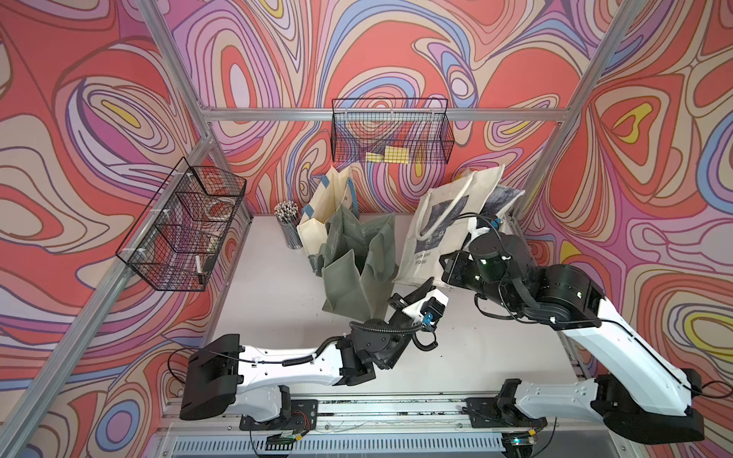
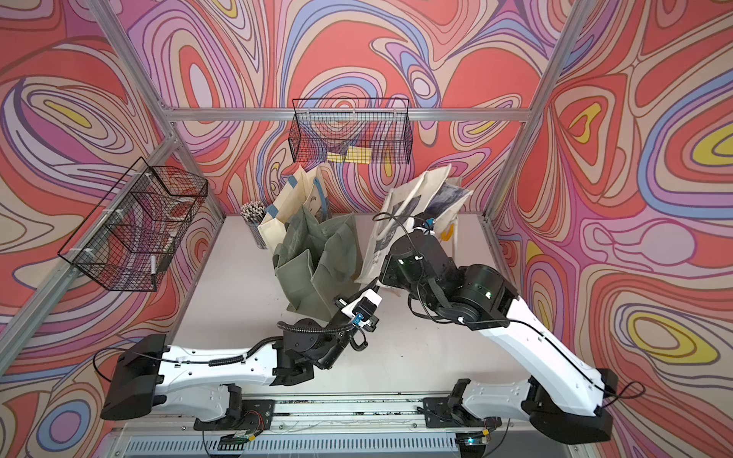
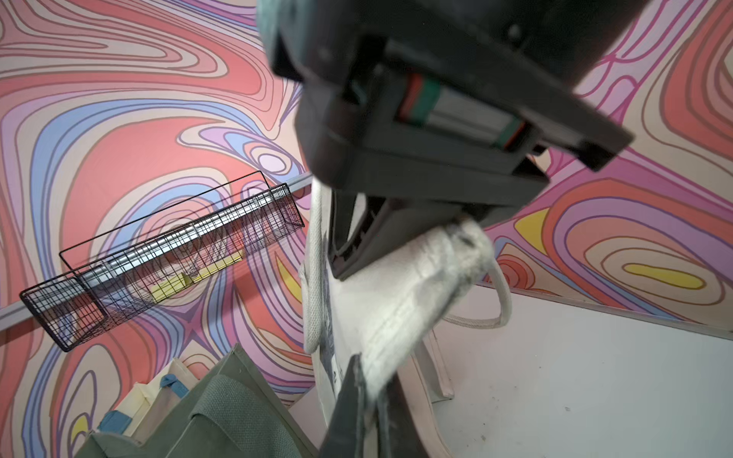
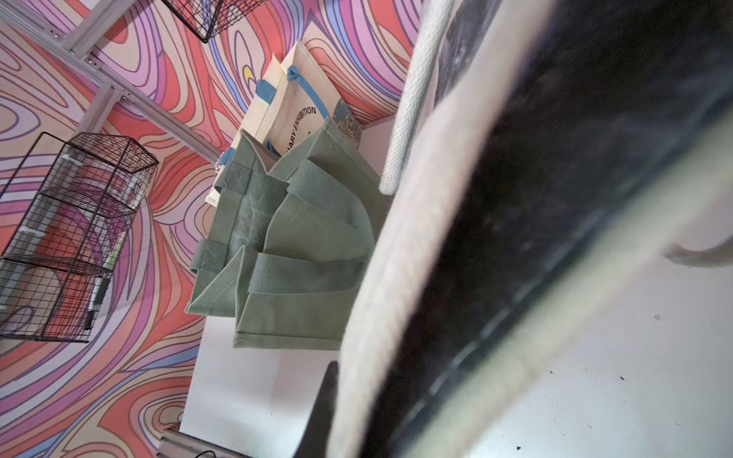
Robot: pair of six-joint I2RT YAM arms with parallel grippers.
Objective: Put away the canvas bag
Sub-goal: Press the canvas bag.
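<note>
The cream canvas bag [image 1: 434, 234] with a dark print and rope handles is held tilted in the air over the back right of the table, seen in both top views [image 2: 412, 194]. My left gripper [image 1: 430, 282] reaches up from below and is shut on the bag's lower edge; in the left wrist view the cloth [image 3: 400, 301] is pinched between its fingertips [image 3: 371, 380]. My right gripper [image 1: 446, 269] is shut on the bag's side, and its black body fills the upper part of the left wrist view. In the right wrist view the bag's hem [image 4: 396, 277] runs between the jaws [image 4: 357, 396].
A green fabric bag [image 1: 357, 261] stands just left of the canvas bag, with a cream bag with blue handles [image 1: 321, 206] and a cup of pencils [image 1: 287, 226] behind it. Wire baskets hang on the back wall [image 1: 390, 131] and the left rail [image 1: 186, 226].
</note>
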